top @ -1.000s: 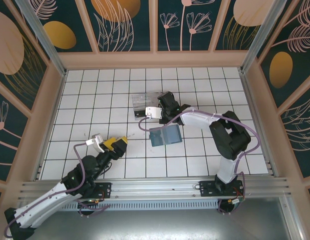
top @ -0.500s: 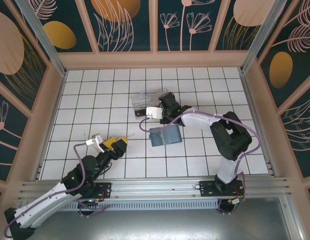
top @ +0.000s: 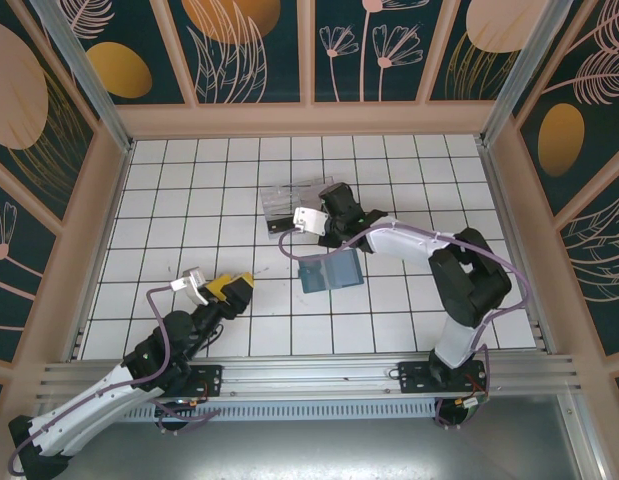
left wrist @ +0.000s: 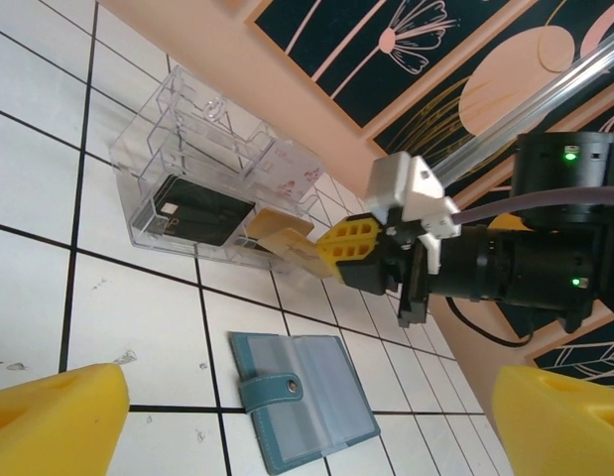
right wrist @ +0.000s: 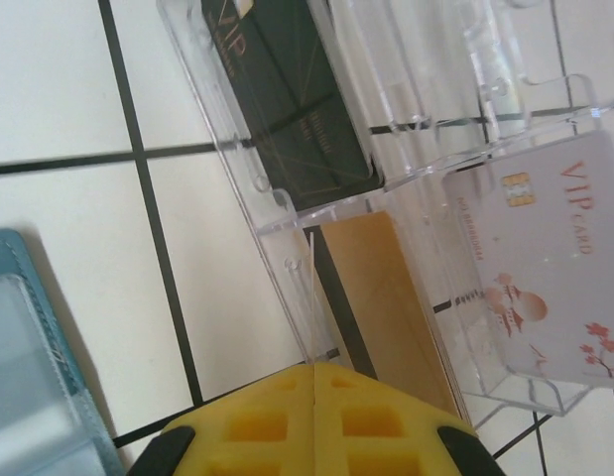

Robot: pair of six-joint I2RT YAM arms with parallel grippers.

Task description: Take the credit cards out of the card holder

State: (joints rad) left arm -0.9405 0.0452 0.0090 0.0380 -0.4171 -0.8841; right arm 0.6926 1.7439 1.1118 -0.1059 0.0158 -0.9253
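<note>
The dark teal card holder lies open on the tiles, greyish-blue sleeves up, strap across its left edge; its corner shows at the lower left of the right wrist view. My right gripper is beyond it at the clear box, shut on a tan card that the right wrist view shows edge-on between the yellow fingers. My left gripper hovers open at the near left, apart from the holder, its yellow fingertips wide.
The clear plastic compartment box holds a black card, a tan card and a white VIP card. Peach walls ring the tiled floor. Open tiles lie left of and behind the holder.
The right gripper has edged slightly up away from the clear box with its card, the arm stretching out. The left arm and the card holder have stayed put.
</note>
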